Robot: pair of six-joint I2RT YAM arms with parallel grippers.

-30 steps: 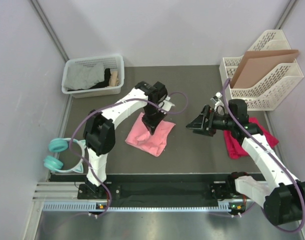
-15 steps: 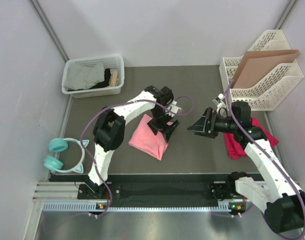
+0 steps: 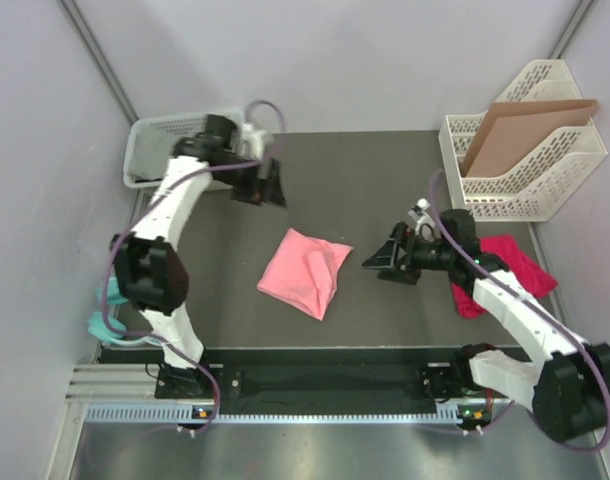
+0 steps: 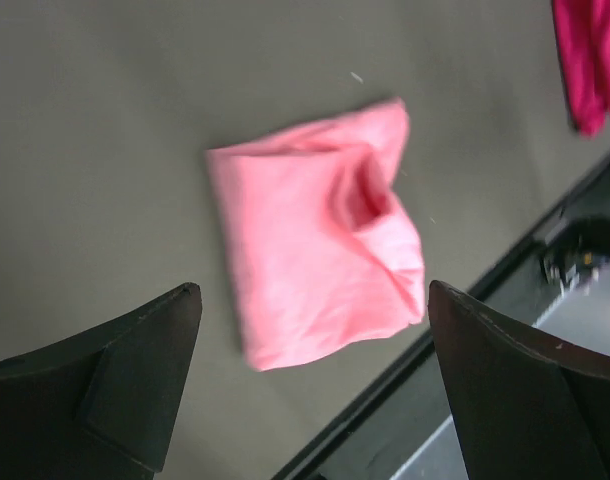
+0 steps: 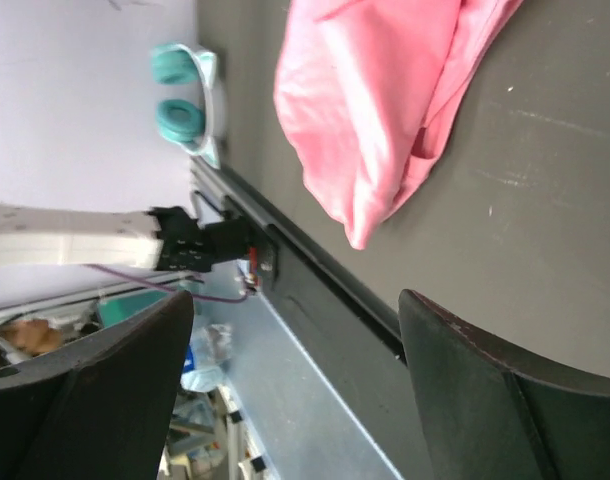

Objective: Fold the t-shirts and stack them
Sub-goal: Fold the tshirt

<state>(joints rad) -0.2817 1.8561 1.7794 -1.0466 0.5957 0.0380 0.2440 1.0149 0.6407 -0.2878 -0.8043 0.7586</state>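
While the salmon-pink t-shirt (image 3: pixel 307 272) lay folded in the middle of the counter (image 3: pixel 385 170) and the magenta t-shirt (image 3: pixel 515 255) sat bunched near its right edge, the folding looked half done. Both the left jaws and the right jaws gaped empty; next, the salmon-pink one likely needed grasping and work on its fold.

Salmon-pink t-shirt (image 3: pixel 307 272); magenta-red t-shirt (image 3: pixel 520 255); teal headphones (image 5: pixel 180 118); brown cardboard sheet (image 3: pixel 523 128); white lattice-pattern file rack (image 3: pixel 545 195); dark grey table (image 3: pixel 365 180)

A white basket (image 3: pixel 137 160) with grey cloth (image 3: pixel 157 152) sits far left. A rack (image 3: pixel 545 190) holding cardboard (image 3: pixel 525 130) stands far right. Teal headphones (image 5: pixel 180 118) lie near left.
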